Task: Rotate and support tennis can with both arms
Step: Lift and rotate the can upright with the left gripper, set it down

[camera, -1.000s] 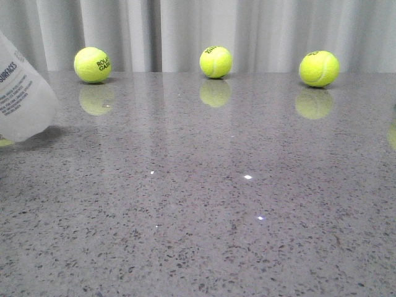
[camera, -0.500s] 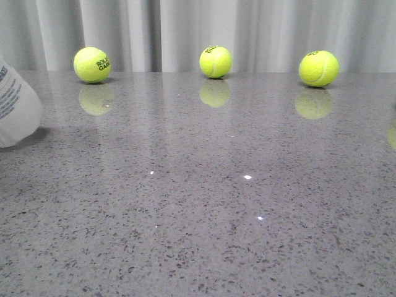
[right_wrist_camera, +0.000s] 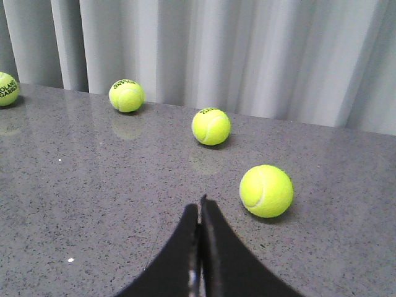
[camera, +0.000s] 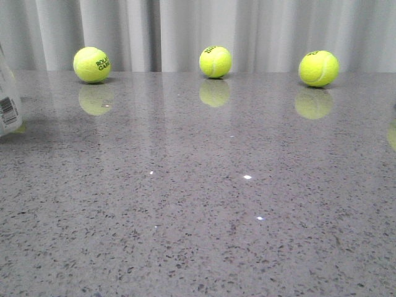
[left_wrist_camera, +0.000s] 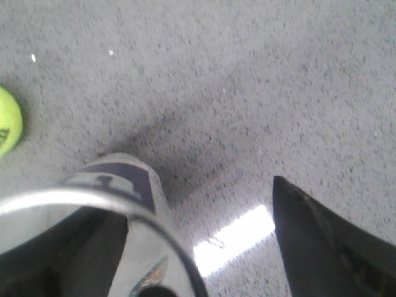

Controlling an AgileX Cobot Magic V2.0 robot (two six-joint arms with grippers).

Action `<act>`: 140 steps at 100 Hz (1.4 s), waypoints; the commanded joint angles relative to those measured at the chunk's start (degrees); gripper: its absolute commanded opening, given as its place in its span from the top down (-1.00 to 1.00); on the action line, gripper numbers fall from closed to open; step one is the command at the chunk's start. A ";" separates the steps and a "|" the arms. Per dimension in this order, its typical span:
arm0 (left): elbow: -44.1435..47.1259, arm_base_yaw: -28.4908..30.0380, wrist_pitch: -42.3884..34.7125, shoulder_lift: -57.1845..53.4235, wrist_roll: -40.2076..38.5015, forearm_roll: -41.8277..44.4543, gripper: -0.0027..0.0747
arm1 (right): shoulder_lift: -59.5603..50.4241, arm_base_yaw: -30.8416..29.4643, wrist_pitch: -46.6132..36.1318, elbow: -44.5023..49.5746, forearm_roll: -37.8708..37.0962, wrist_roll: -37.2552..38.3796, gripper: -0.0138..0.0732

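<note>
Open around the tennis can's silver rim, my L gripper [left_wrist_camera: 204, 247] has one finger inside the can, the other outside. From the front cam only a barcode sliver of the can [camera: 8, 111] shows, left of the nearest tennis ball [camera: 91, 64]. R gripper [right_wrist_camera: 199, 216] hangs over the grey table [camera: 247, 204], fingers pressed together, holding nothing.

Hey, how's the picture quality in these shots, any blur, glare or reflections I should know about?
Front view: sharp; the glossy table mirrors the tennis balls and shows small glints. Left wrist view: soft and blurred, with a bright glare patch beside the tennis can. Right wrist view: clear, faint ball reflections, right gripper out of focus.
</note>
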 commanded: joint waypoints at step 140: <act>10.58 -0.50 -21.94 -29.92 -2.61 -2.55 -0.31 | 0.59 -0.42 -4.67 -1.51 -1.34 -0.04 0.84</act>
